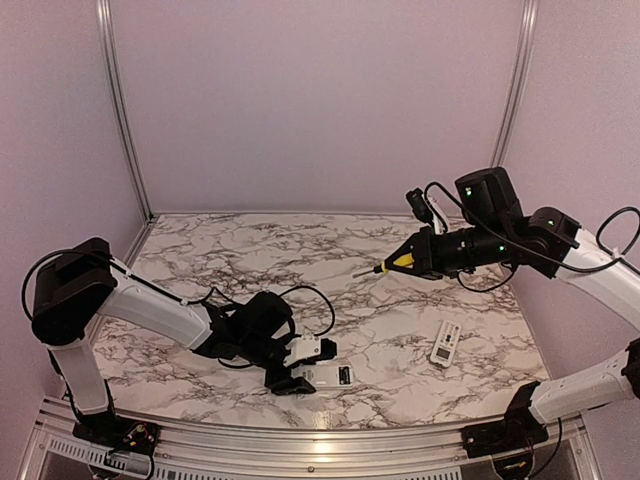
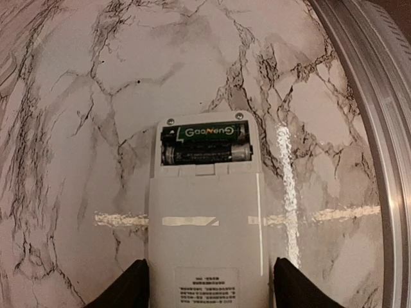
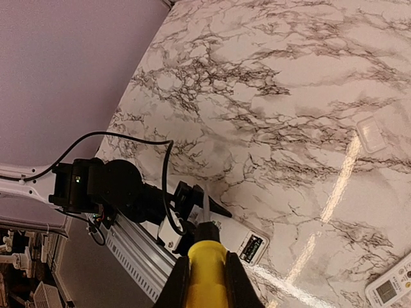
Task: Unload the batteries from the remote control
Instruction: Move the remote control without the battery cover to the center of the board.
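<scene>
A white remote control (image 2: 205,218) lies back side up near the table's front edge (image 1: 328,376). Its battery compartment is open and holds two batteries (image 2: 205,153) side by side, one green-labelled, one dark; they also show in the right wrist view (image 3: 252,246). My left gripper (image 2: 210,263) straddles the remote's near end, one finger by each long side (image 1: 298,372). My right gripper (image 3: 207,279) is shut on a yellow-handled screwdriver (image 3: 207,253). It holds it high above the table at the right (image 1: 405,262), shaft pointing left, well apart from the remote.
A second white remote (image 1: 445,343) with a screen and buttons lies face up at the right (image 3: 392,289). A small flat pale cover plate (image 3: 371,133) lies on the marble. The metal front rail (image 2: 379,128) runs close beside the open remote.
</scene>
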`<state>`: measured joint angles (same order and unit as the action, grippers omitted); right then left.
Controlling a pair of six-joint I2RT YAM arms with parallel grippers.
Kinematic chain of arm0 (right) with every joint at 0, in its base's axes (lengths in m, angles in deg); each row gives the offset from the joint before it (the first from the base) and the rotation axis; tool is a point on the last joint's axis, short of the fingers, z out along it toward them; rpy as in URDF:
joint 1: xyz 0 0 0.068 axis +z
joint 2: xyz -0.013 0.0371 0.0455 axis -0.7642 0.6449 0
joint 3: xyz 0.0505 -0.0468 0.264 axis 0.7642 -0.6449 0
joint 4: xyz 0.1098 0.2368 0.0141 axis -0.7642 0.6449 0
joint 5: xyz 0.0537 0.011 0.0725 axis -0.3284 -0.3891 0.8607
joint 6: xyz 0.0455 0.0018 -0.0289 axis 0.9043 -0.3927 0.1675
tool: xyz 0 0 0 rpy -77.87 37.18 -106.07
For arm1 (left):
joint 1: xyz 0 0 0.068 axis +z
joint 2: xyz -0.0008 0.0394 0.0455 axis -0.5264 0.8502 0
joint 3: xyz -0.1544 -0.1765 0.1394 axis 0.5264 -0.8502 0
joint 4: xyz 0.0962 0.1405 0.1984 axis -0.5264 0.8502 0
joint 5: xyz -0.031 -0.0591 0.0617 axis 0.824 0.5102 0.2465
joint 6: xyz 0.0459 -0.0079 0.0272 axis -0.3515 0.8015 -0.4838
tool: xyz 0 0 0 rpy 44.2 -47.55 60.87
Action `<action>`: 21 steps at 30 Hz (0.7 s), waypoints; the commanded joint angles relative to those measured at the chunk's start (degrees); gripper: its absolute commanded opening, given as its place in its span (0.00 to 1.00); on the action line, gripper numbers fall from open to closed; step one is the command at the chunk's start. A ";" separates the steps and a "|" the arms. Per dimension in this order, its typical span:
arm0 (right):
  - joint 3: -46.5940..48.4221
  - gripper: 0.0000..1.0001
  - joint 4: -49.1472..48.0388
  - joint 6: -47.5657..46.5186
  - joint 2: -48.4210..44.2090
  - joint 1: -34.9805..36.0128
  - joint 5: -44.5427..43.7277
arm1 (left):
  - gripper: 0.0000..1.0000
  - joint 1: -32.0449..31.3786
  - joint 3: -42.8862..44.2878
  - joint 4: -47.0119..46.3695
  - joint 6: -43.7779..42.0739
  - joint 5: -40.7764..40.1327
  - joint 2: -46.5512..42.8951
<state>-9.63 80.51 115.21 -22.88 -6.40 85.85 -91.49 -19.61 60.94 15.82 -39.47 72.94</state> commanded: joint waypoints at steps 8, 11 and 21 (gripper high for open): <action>-0.14 0.00 0.29 0.67 -1.63 -0.39 -0.81 | 0.97 0.02 -3.10 -4.01 2.60 -2.14 -6.10; -0.14 0.00 0.24 0.68 -1.60 -0.40 -0.90 | 0.99 0.26 -3.15 -3.83 4.18 -4.04 -8.89; -0.56 0.00 -0.66 0.57 -0.85 -0.37 -0.60 | 0.99 2.99 -6.79 -10.79 17.66 -11.04 -20.45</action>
<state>-9.67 80.64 115.63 -23.49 -6.40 85.65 -90.26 -24.50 54.88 26.18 -47.14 56.92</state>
